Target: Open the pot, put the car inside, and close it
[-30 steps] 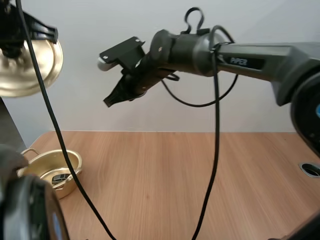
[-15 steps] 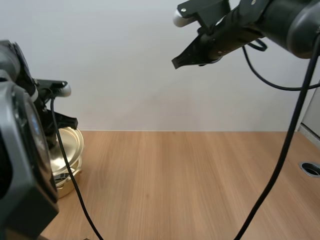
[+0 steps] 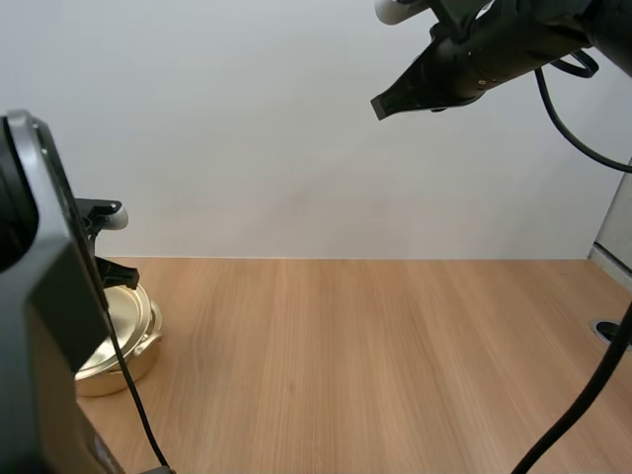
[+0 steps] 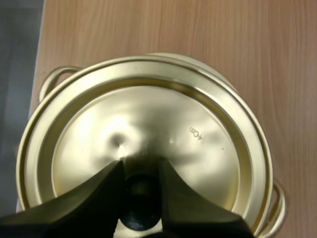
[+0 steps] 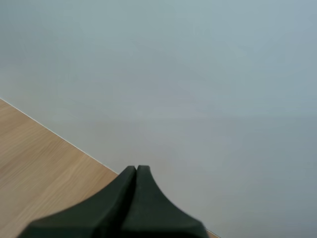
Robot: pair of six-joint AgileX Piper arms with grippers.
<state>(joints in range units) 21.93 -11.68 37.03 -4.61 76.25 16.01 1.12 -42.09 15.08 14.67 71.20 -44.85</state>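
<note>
The gold lid (image 4: 148,134) lies tilted over the gold pot (image 4: 208,69), whose rim and side handle (image 4: 53,79) peek out around it. My left gripper (image 4: 140,167) is shut on the lid's black knob (image 4: 141,191), one finger on each side. In the high view the pot (image 3: 123,357) stands at the table's far left with the lid (image 3: 120,308) on top, half hidden behind my left arm and left gripper (image 3: 117,279). My right gripper (image 3: 381,107) hangs high above the table at the upper right, shut on nothing, its fingers (image 5: 130,174) lying together as one wedge.
The wooden table (image 3: 395,375) stretches to the right of the pot. A round cable hole (image 3: 614,332) sits at its right edge. The table's left edge (image 4: 40,44) runs close beside the pot.
My left gripper has brought the lid down from high at the left onto the pot. My right arm has risen and swung to the upper right.
</note>
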